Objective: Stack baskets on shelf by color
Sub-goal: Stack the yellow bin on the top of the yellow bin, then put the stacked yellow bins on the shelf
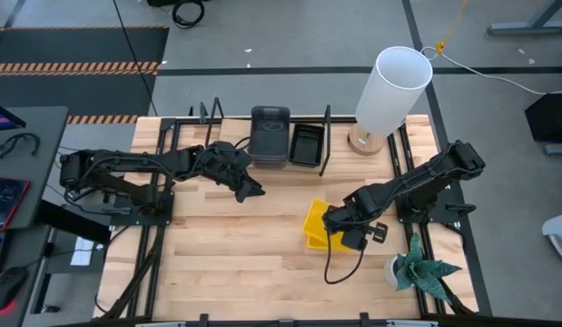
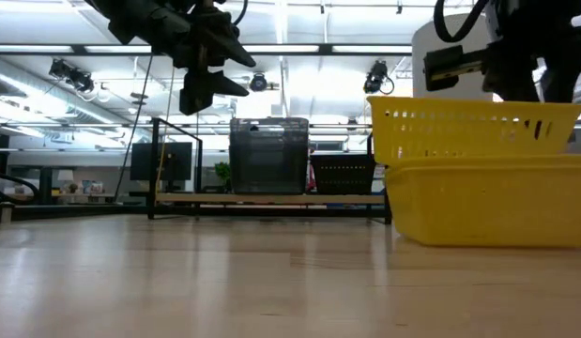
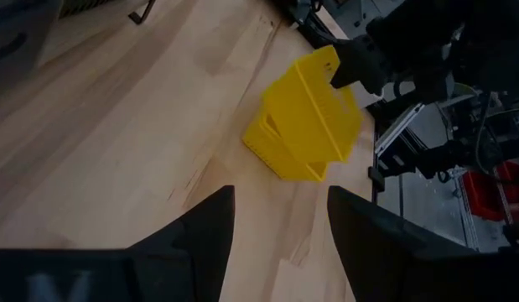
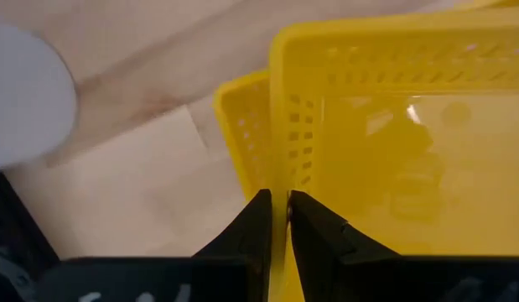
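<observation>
Toward the right of the wooden table (image 1: 226, 236), two yellow baskets (image 1: 317, 224) sit nested, the upper one tilted, long sides running roughly left to right; the right gripper (image 4: 278, 220) pinches its rim. On the shelf (image 1: 231, 150) at the back stand dark grey baskets (image 1: 270, 134) and a black one (image 1: 306, 143), while the left gripper (image 3: 278, 226) hangs partly open above the table near the shelf.

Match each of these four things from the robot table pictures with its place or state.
Things:
1. upper yellow basket
2. grey baskets
3. left gripper
4. lamp

Places or states:
A. open, above bare tabletop
B. stacked on the shelf
C. rim pinched by the right gripper
D. at the table's far right corner

Pairs: 1-C, 2-B, 3-A, 4-D
</observation>
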